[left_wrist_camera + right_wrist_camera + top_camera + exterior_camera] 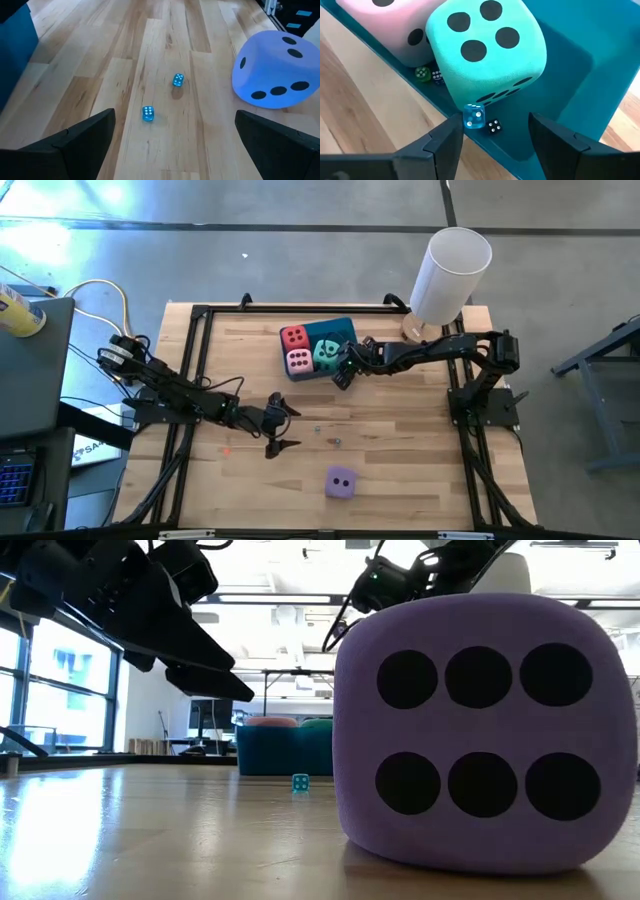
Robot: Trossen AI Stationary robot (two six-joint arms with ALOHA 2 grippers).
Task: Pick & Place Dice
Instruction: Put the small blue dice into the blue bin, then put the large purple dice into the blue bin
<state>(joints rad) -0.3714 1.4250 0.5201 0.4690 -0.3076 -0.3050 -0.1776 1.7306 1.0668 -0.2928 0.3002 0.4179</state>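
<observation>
Desk (400, 450): light wooden slats in a black frame, carrying all items below.

Blue bin (340, 330): sitting at the far middle of the desk. Holding the red die (294, 337), the pink die (298, 361) just beside it, and the teal-green die (485, 50) next to both. In the right wrist view, several tiny dice are lying in the bin: a green one (423, 74) and a dark one (436, 76) between the pink and teal-green cubes, a small black die (494, 127) on the bin floor, and a small clear blue die (474, 116) at the bin's near edge, touching or just beside one finger of the right claw.

Purple die (341, 481): sitting alone on the near part of the desk, well apart from the bin, six pips facing the low camera.

Two tiny blue dice (147, 113) (178, 79): lying on the bare desk between the bin and the purple die.

Right claw (495, 137): hanging over the bin's near edge, fingers partly apart, not clamping anything.

Left claw (281, 425): hovering over the desk's middle, fingers standing wide, holding nothing.

White cylinder (450, 275): standing at the far right corner.
</observation>
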